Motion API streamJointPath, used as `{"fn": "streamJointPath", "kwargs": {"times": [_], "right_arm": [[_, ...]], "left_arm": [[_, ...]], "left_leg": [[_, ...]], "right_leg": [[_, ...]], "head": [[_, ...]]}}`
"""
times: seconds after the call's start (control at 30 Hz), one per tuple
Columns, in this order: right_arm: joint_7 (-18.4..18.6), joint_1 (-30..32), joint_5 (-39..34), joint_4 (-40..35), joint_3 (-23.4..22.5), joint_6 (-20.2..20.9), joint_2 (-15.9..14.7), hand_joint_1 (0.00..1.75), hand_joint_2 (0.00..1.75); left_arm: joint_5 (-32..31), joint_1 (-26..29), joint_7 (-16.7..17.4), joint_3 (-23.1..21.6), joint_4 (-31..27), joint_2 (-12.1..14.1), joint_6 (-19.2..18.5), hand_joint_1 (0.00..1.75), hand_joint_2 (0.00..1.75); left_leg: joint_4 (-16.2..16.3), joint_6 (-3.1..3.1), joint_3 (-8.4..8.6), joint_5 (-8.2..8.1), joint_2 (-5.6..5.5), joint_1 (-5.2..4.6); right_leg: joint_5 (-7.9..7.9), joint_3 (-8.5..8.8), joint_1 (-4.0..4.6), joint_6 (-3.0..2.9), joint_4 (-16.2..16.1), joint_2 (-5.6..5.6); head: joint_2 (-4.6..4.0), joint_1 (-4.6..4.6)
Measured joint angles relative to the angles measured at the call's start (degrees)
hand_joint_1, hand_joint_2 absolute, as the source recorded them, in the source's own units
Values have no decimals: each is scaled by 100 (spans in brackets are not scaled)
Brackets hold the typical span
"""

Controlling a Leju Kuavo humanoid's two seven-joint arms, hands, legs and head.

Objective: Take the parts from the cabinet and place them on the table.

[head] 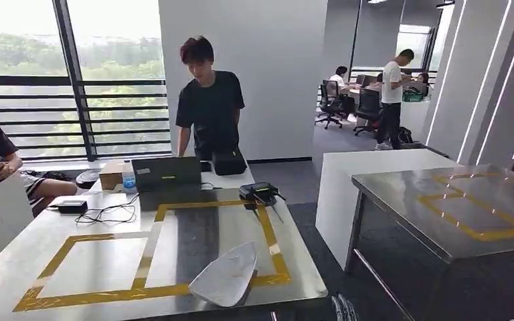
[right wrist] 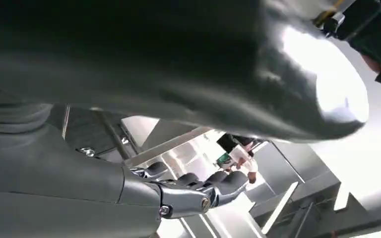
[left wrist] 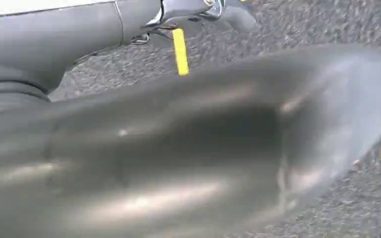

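1. At the near edge of the steel table (head: 13, 261), the grey curved shell part (head: 224, 274) sits over the front corner of the right yellow tape square (head: 268, 231). Its near tip looks past the rim. It rests on the table.
2. Risk: the overhanging end may tip the part off onto the carpet.
3. Right hand (right wrist: 198, 191) is off to the right of the part, below the table's near edge, with its fingers (right wrist: 223, 178) close together and lightly curled. Contact with the part cannot be told, so a slip is possible.
4. Left hand (left wrist: 188, 10) is away from the part, low over the carpet. Its finger state is blurred and cannot be told.
5. Risk: the smooth rounded shell may slide or rock.
6. Further off, the laptop (head: 166, 172), cables (head: 107, 214) and the standing person (head: 209, 107) are well apart from the part, so snagging is unlikely.
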Motion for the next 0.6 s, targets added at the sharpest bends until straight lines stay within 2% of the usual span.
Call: {"fn": "streamJointPath", "kwargs": {"times": [0.03,0.1,0.13,0.17,0.2,0.23,0.27,0.3,0.33,0.37,0.4,0.47,0.5,0.53,0.57,0.6], "right_arm": [[-4,-9,-9,0,-2,2,19,0,0],[-26,-10,-13,0,-4,0,37,0,0],[-46,-8,-35,0,-7,-9,37,0,0],[-57,-9,-35,0,-9,-20,37,0,0],[-61,-9,-35,0,-11,-28,37,0,0],[-61,-11,-35,0,-11,-35,37,0,0],[-59,-18,-33,0,-11,-50,37,0,0],[-52,-41,-16,0,-11,-87,35,0,0],[-46,-78,2,-9,-11,-112,24,0,0],[-30,-121,18,-11,-11,-122,20,0,0],[-28,-156,31,-11,-11,-144,17,0,0],[39,-181,109,-13,-26,-159,-37,0,0],[44,-186,158,-13,-42,-162,-64,0,0],[53,-209,186,-22,-59,-164,-96,0,0],[55,-274,201,-35,-63,-166,-120,0,0],[55,-352,201,-35,-66,-166,-136,0,0]], "left_arm": [[0,4,-7,0,2,-2,0,0,0],[0,2,-15,0,0,4,0,0,0],[-2,5,-15,0,0,20,0,0,0],[-2,9,-15,0,-2,28,0,0,0],[-2,9,-15,0,-2,35,0,0,0],[-4,8,-13,0,-2,41,0,0,0],[-7,6,-13,0,-4,44,0,0,0],[-13,-1,-9,0,-2,44,0,0,0],[-22,-25,-2,0,0,24,-2,0,0],[-24,-36,7,0,-4,28,-4,0,0],[-28,-36,7,0,0,26,-7,0,0],[-28,-20,18,0,-4,39,-7,0,0],[-28,-18,20,0,-2,39,-7,0,0],[-28,-20,20,0,-6,41,-7,0,0],[-28,-24,20,0,-7,44,-7,0,0],[-28,-24,20,0,-7,41,-9,0,0]], "left_leg": [[176,-32,-56,-299,-13,-12],[956,-115,-237,-944,-12,25],[1343,-160,-309,-1110,-12,52],[1582,-198,-310,-1080,-11,76],[1592,-237,-216,-917,-11,102],[1406,-282,-24,-718,-10,131],[1030,-333,281,-551,-5,169],[543,-399,647,-566,4,221],[181,-475,928,-845,-13,175],[199,-262,814,-841,-39,154],[175,-205,791,-854,-33,174],[212,-66,705,-786,-30,142],[206,27,656,-725,-7,150],[206,72,579,-653,-16,144],[203,106,502,-590,-12,139],[206,109,420,-529,-10,128]], "right_leg": [[84,-47,-22,-46,-64,22],[215,-196,-46,-35,-62,14],[275,-280,-53,-16,-54,6],[333,-371,-72,6,-30,1],[377,-466,-98,38,6,-6],[412,-561,-131,78,59,-11],[440,-667,-173,122,133,-13],[456,-763,-190,161,239,-12],[467,-883,-169,205,329,-8],[499,-931,-158,244,386,-4],[539,-965,-147,270,417,6],[638,-996,-188,318,388,13],[575,-1043,-216,357,435,16],[255,-1124,-216,386,625,19],[-124,-1234,-219,402,996,22],[-430,-1354,-218,411,1433,22]], "head": [[0,-18],[0,-37],[0,-37],[0,-37],[0,-42],[2,-42],[0,-46],[2,-46],[2,-64],[0,-35],[0,-33],[0,-20],[0,-20],[0,-2],[0,0],[0,7]]}}
